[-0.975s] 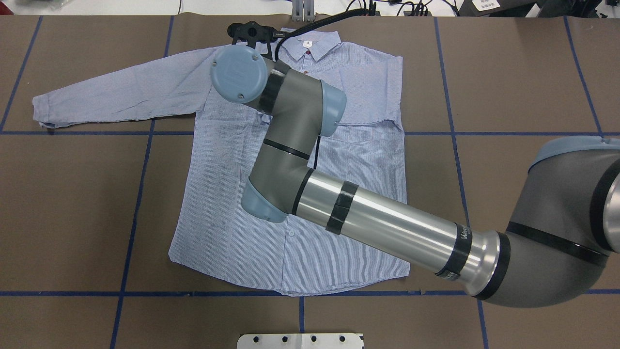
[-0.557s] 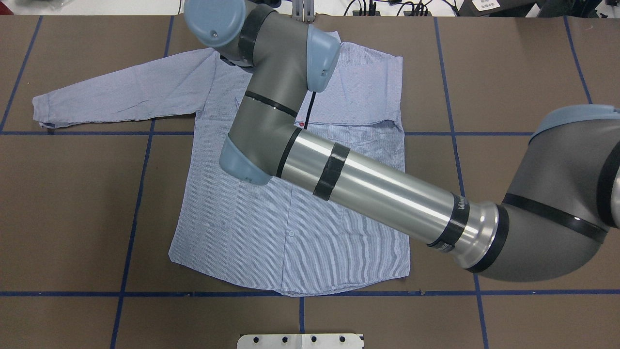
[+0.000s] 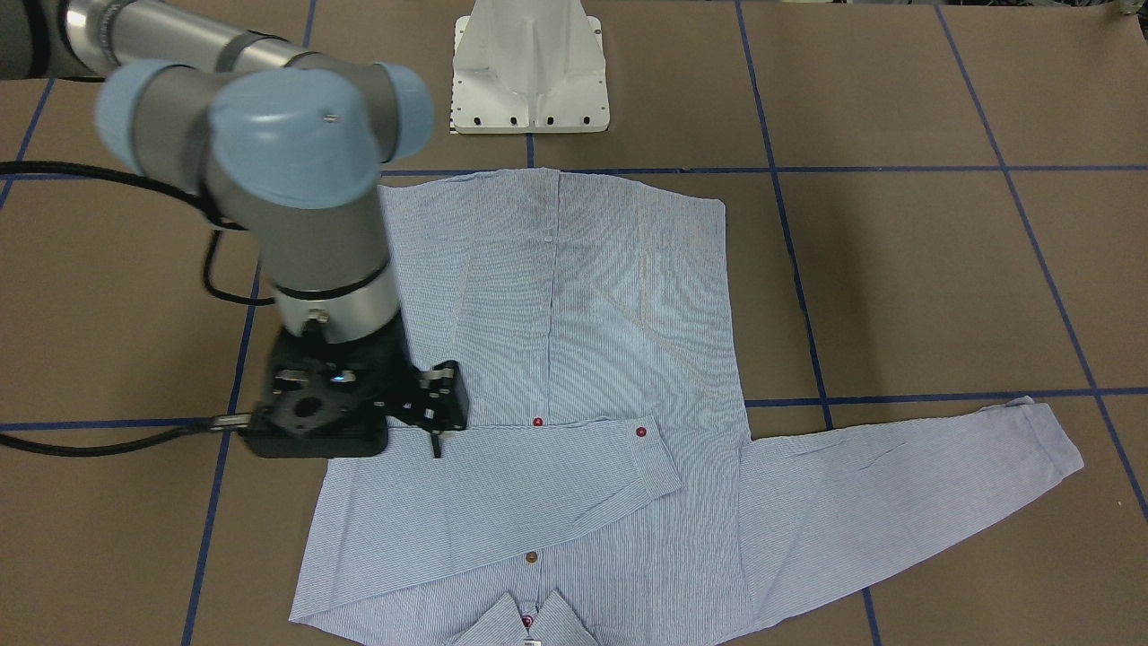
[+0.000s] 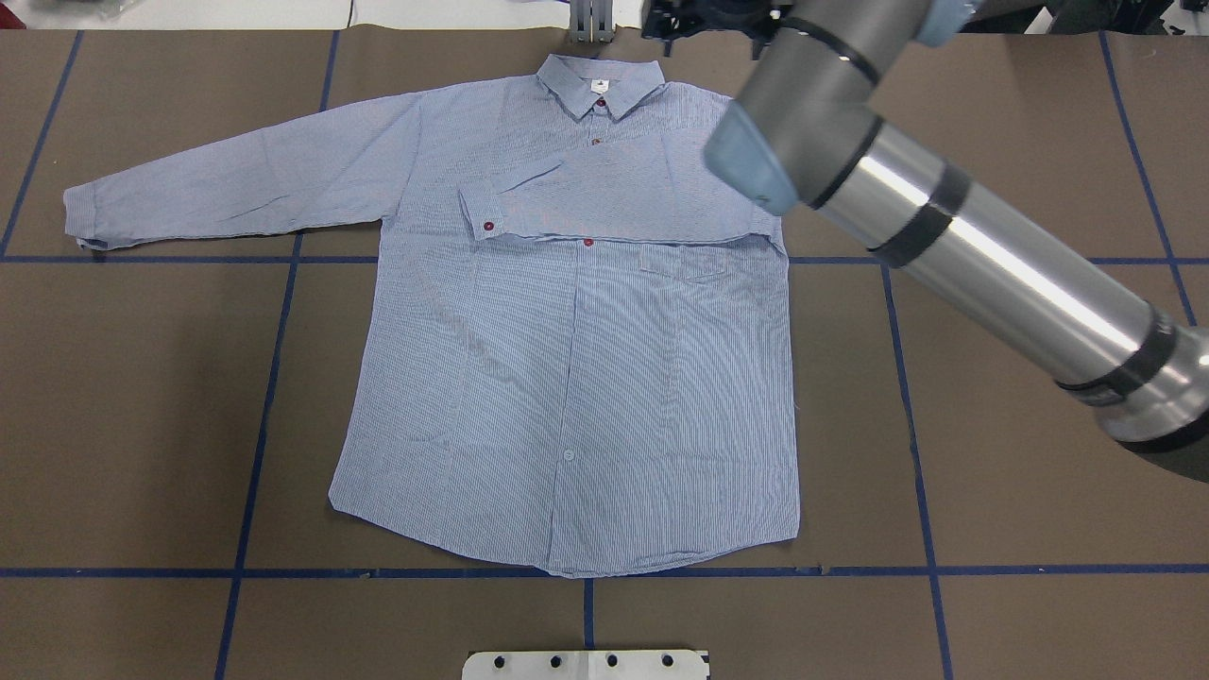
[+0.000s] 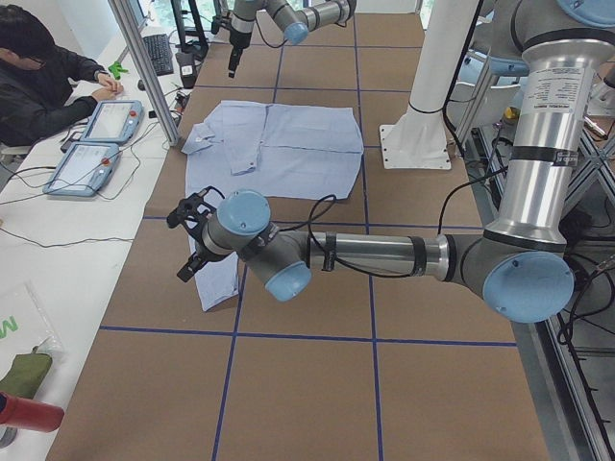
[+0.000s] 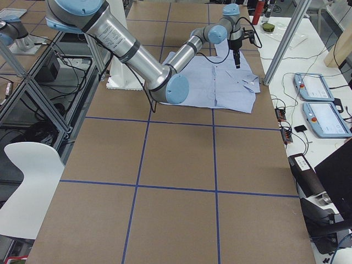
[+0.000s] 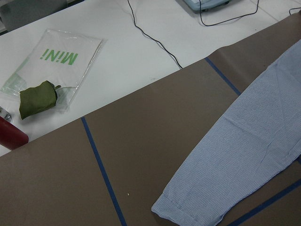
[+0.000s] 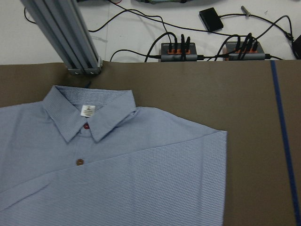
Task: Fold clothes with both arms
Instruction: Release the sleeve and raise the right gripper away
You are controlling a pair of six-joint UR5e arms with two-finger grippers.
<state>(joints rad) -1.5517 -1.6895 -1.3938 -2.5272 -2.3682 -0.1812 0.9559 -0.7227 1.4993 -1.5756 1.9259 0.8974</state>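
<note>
My right gripper (image 3: 439, 413) is hovering empty above the striped shirt (image 4: 567, 378), whose folded sleeve (image 4: 614, 203) is lying across the chest, narrowing it; the gripper is fully open.

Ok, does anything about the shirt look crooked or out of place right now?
Nothing damaged or badly askew. The shirt lies flat, front up. One sleeve is folded across the chest, the other sleeve stretches straight out, so it looks lopsided.

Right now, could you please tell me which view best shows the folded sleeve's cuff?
Exterior front-facing: the folded sleeve's cuff lies unobstructed, its red button plain. Overhead exterior shows it whole but smaller; the side views, tiny; the right wrist view crops it out; the left wrist shows only the other cuff.
</note>
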